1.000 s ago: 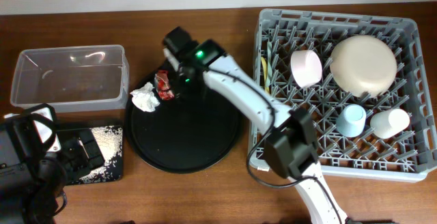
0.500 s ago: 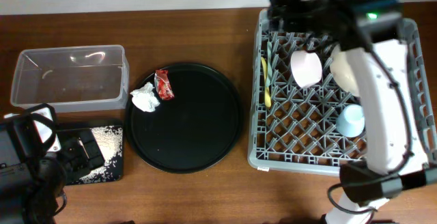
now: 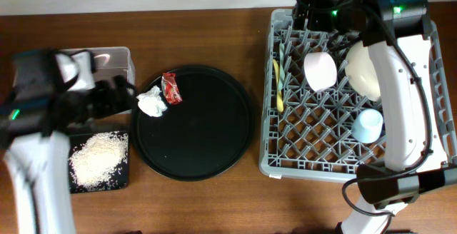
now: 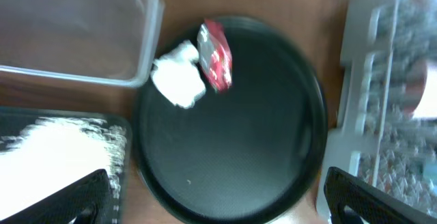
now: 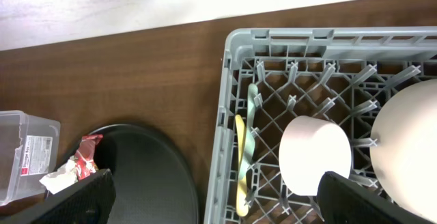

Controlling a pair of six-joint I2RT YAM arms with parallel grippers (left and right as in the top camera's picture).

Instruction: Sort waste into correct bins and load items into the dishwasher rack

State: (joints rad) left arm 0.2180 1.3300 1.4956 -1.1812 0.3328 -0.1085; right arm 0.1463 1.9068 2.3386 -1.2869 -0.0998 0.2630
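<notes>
Fingers (image 4: 75, 198) of the left gripper (image 4: 218, 200) and of the right gripper (image 5: 218, 197) stand spread wide, with nothing between them.

Touching each other, the red wrapper (image 3: 171, 88) and white napkin (image 3: 151, 103) lie at the far left edge of the round black tray (image 3: 207, 141), the napkin overhanging its rim. Left of them sits the clear tub (image 3: 118, 57), partly hidden by the left arm (image 3: 43, 113). Nearer, the shallow black tray (image 3: 123, 182) holds the heap of rice grains (image 3: 96, 159). At the right, the dishwasher rack (image 3: 300, 170) carries the pink bowl (image 3: 320, 70), cream bowl (image 3: 359, 77) and blue cup (image 3: 366, 125). Along its left side the yellow utensil (image 3: 278, 84) lies beside the mint-green utensil (image 3: 283, 48). The left gripper shows blurred over the tub's right end, and the right gripper hangs over the rack's far left corner.
</notes>
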